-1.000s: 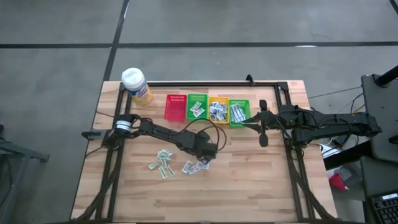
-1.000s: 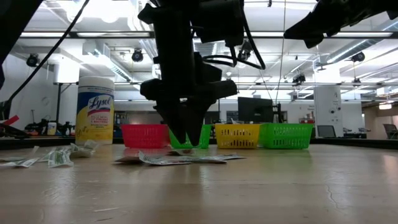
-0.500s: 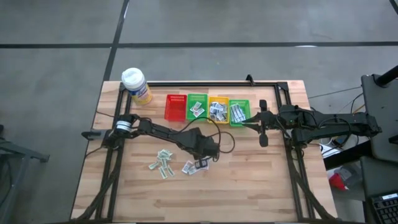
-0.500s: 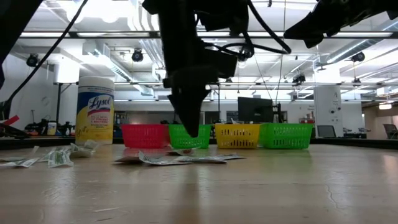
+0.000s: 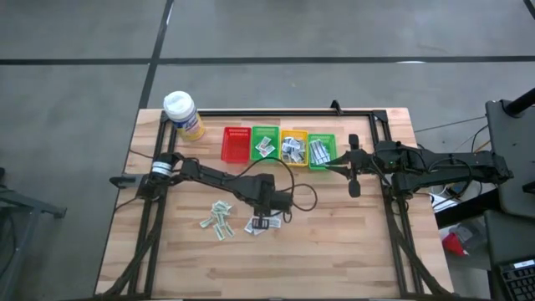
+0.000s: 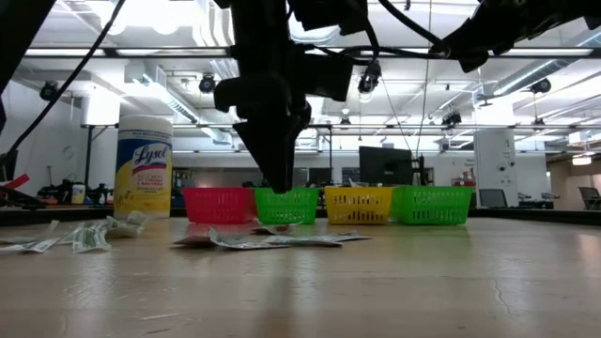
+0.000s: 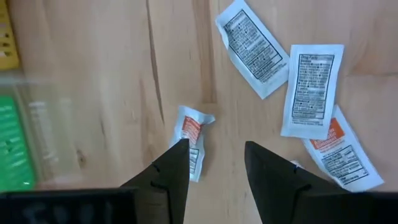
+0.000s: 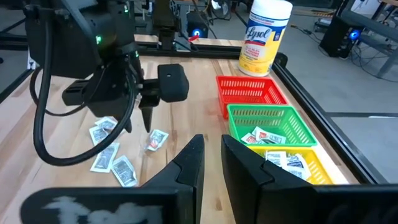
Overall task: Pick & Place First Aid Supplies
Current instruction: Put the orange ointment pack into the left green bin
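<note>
Left gripper [image 7: 214, 163]: fingers apart, empty, poised above packets [image 5: 261, 224] at table [image 5: 351, 251] centre | right gripper [image 5: 352, 171]: narrow gap between fingers, nothing held, beside green basket [image 5: 322, 151] | baskets: four in a row, three with packets | loose packets: two clusters; four under the left wrist, long axes differing | bottle [image 5: 183, 114]: one

White packets [image 7: 313, 87] printed in black and orange are seen on the light wooden surface [image 5: 334, 242]; red [image 5: 236, 144], green [image 5: 265, 144] and yellow baskets [image 5: 292, 147] are shown
</note>
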